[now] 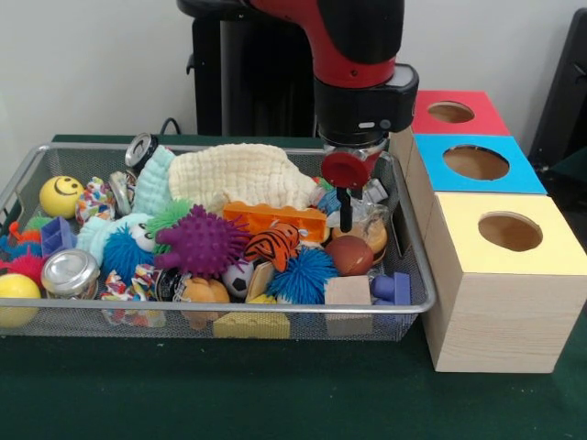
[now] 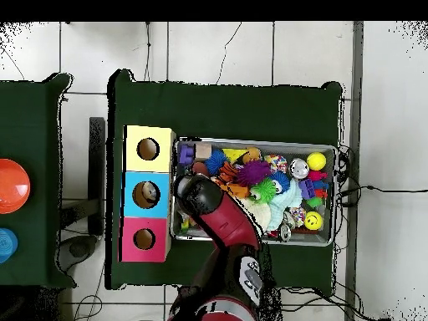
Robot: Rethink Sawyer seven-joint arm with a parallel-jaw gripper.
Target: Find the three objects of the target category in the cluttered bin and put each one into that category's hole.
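A wire mesh bin (image 1: 417,240) holds several toys: a purple spiky ball (image 1: 202,240), an orange brick (image 1: 275,218), a striped tiger toy (image 1: 272,246), a blue spiky ball (image 1: 303,273), a brown ball (image 1: 349,255), a yellow smiley ball (image 1: 60,195) and a cream cloth (image 1: 243,174). My gripper (image 1: 347,225) hangs low inside the bin's right end, just above the brown ball and beside a clear plastic wrapper. Right of the bin stand a red box (image 1: 459,128), a blue box (image 1: 514,174) and a yellow box (image 1: 477,261), each with a round hole. Overhead, the arm (image 2: 201,194) covers the gripper.
A silver tin (image 1: 70,272), a purple block (image 1: 394,288) and a wooden block (image 1: 347,291) lie along the bin's near side. Overhead, the boxes (image 2: 132,194) touch the bin's left end. An orange disc (image 2: 12,185) sits on a separate table at the left.
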